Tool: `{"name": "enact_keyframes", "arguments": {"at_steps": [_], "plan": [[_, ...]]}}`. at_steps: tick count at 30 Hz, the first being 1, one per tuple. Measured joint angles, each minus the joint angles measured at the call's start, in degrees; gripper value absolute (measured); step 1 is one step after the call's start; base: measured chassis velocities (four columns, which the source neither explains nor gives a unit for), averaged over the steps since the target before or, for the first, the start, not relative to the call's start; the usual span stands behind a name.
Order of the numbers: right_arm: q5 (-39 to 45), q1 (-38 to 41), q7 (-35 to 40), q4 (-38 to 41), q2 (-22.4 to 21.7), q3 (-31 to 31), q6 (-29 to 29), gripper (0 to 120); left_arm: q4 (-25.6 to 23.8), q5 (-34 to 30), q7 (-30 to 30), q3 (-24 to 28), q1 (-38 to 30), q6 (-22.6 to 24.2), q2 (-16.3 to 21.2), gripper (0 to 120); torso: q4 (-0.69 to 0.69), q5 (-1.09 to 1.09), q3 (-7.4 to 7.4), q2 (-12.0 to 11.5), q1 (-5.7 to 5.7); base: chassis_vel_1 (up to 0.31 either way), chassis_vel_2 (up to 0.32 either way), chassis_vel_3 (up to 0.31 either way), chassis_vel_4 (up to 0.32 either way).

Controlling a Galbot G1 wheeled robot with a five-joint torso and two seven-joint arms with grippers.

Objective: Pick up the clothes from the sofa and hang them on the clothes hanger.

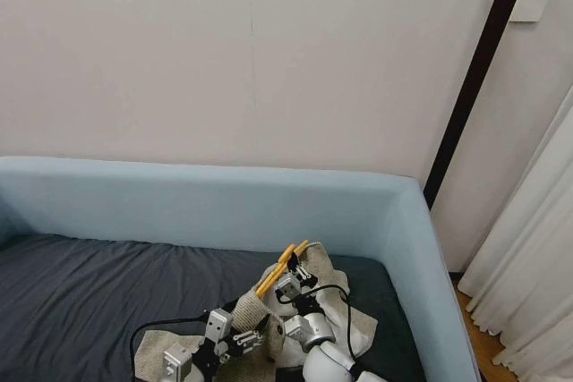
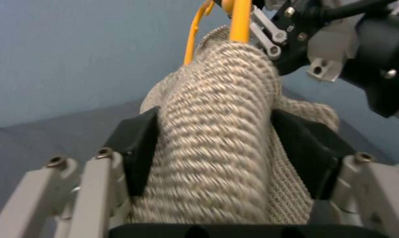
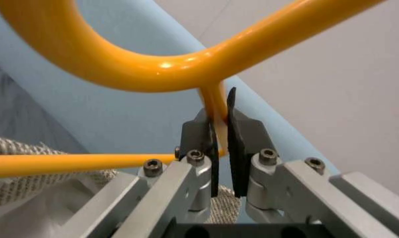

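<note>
left gripper [image 2: 216, 148]: my pads are closing on a thick fold of the knit garment [image 2: 212, 114].
right gripper [image 3: 220, 126]: pinched tight on the neck of the orange hanger [image 3: 153, 64], just under the hook's curve.
place: right end of the sofa [image 1: 179, 203], on the dark seat [image 1: 81, 292] near the back corner.
key relation: the hanger sits just beyond and above my left fold, its long axis slanting up toward the backrest.
hidden: I can't find the neck opening, nor tell whether a hanger arm is already inside the knit. My arms cover the garment's near edge.
</note>
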Motion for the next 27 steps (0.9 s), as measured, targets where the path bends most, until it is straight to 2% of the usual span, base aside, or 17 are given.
{"name": "enact_keyframes", "arguments": {"at_steps": [4, 6, 7, 15, 27], "plan": [[-0.1, -0.1, -0.1, 0.5, -0.2, -0.4, 0.1, 4, 0.3, 0.4, -1.2, 0.3, -0.6, 0.7, -0.3, 51, 0.0, 0.0, 0.0, 0.0, 0.0, 0.0, 0.0, 0.0, 0.0], [-0.5, -0.2, -0.3, 0.9, -0.3, -0.5, -0.2, 4, 0.6, 1.3, -2.6, 0.4, -0.9, 1.7, -0.7, 39, 0.0, 0.0, 0.0, 0.0, 0.0, 0.0, 0.0, 0.0, 0.0], [-0.5, -0.2, -0.3, 0.9, -0.3, -0.5, -0.2, 4, 0.6, 1.3, -2.6, 0.4, -0.9, 1.7, -0.7, 39, 0.0, 0.0, 0.0, 0.0, 0.0, 0.0, 0.0, 0.0, 0.0], [-2.2, -0.1, -0.5, 1.7, -0.6, -0.8, -3.0, 4, 0.7, 8.2, -5.6, 0.6, -0.4, 3.1, -2.0, 10, 0.0, 0.0, 0.0, 0.0, 0.0, 0.0, 0.0, 0.0, 0.0], [-0.2, -0.2, -0.6, 2.6, -1.0, -1.2, -3.1, 4, 1.8, 9.7, -5.9, -1.0, 0.0, 1.1, -2.2, 8, 0.0, 0.0, 0.0, 0.0, 0.0, 0.0, 0.0, 0.0, 0.0]]}}
